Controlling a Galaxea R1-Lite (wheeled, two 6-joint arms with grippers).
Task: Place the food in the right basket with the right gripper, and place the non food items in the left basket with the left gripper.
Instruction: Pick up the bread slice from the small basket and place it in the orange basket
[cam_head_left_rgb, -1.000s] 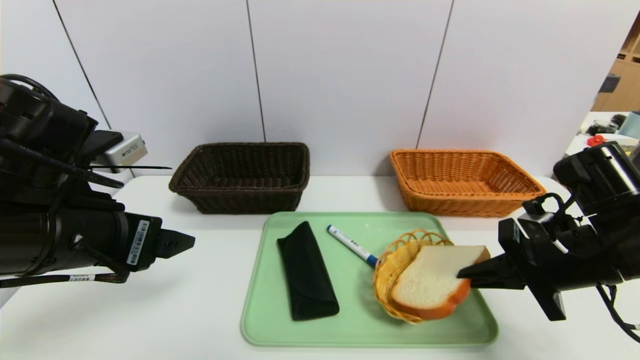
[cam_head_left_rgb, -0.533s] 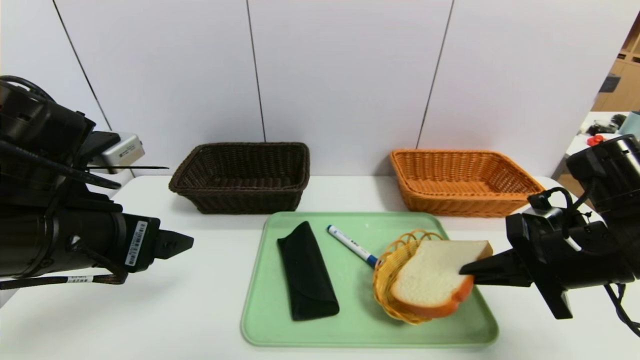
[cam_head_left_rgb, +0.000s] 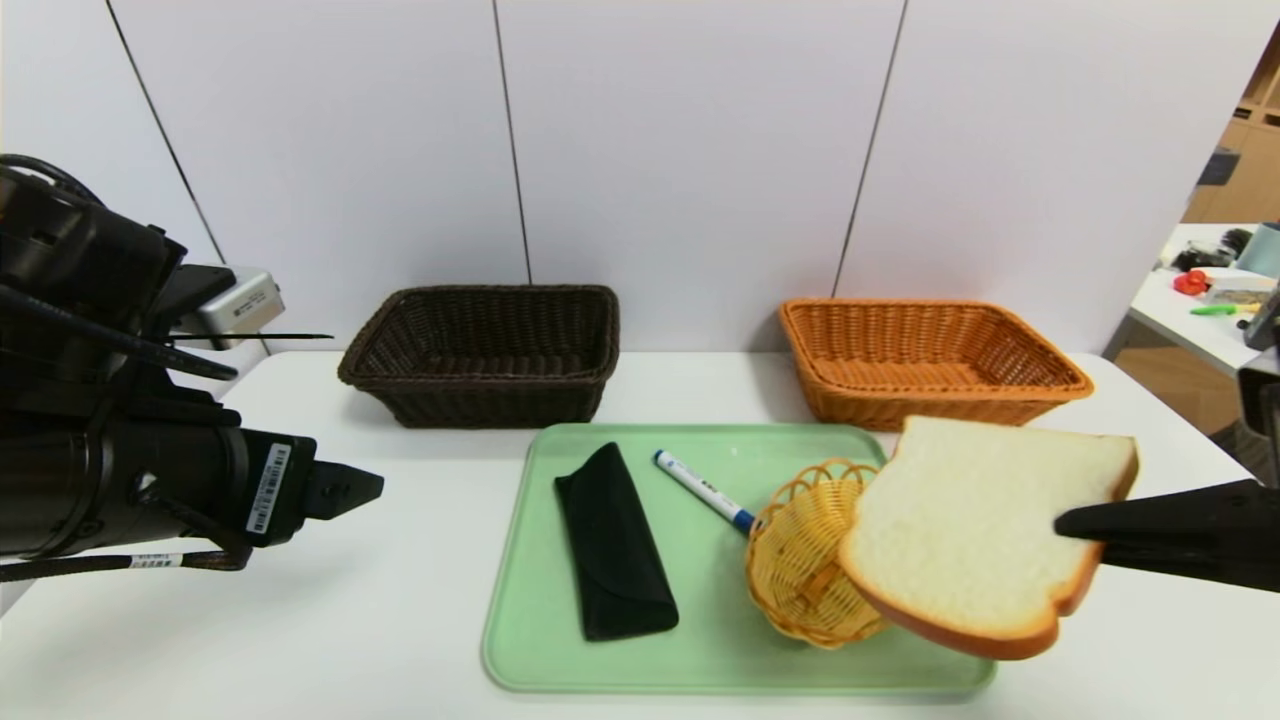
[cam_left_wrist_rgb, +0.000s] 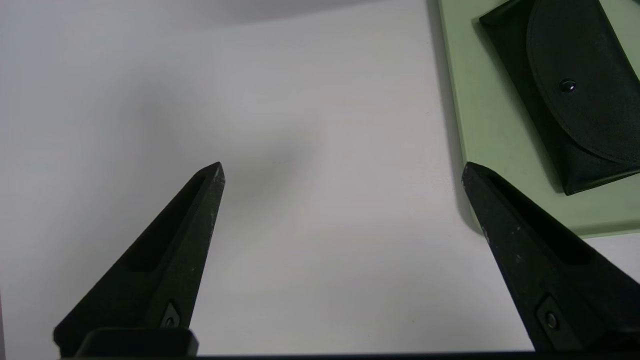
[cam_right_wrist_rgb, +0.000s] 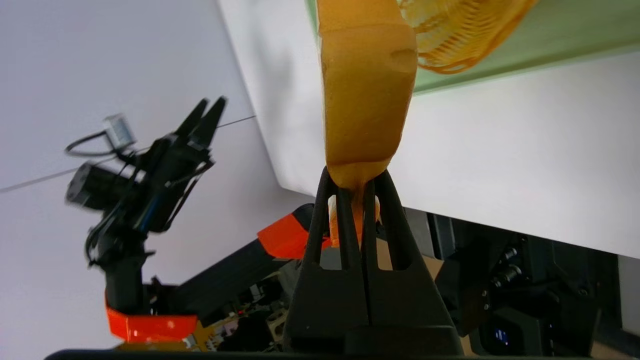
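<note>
My right gripper (cam_head_left_rgb: 1075, 525) (cam_right_wrist_rgb: 354, 182) is shut on the crust edge of a slice of bread (cam_head_left_rgb: 975, 535) (cam_right_wrist_rgb: 365, 85), holding it in the air over the right end of the green tray (cam_head_left_rgb: 560, 650). On the tray lie a black pouch (cam_head_left_rgb: 610, 545) (cam_left_wrist_rgb: 575, 90), a blue-capped white pen (cam_head_left_rgb: 703, 488) and a small yellow wicker basket (cam_head_left_rgb: 800, 575) (cam_right_wrist_rgb: 460, 30). At the back stand the dark brown left basket (cam_head_left_rgb: 485, 350) and the orange right basket (cam_head_left_rgb: 925, 360). My left gripper (cam_head_left_rgb: 360, 487) (cam_left_wrist_rgb: 342, 170) hangs open over bare table, left of the tray.
The white table (cam_head_left_rgb: 400, 630) (cam_left_wrist_rgb: 300, 125) ends at a white panelled wall behind the baskets. A second table with small items (cam_head_left_rgb: 1210, 300) stands at the far right. In the right wrist view, another robot arm (cam_right_wrist_rgb: 150, 170) shows beyond the table's edge.
My right gripper has lifted the bread slice out of the small yellow basket and up, toward the camera and rightward. The left arm has barely moved.
</note>
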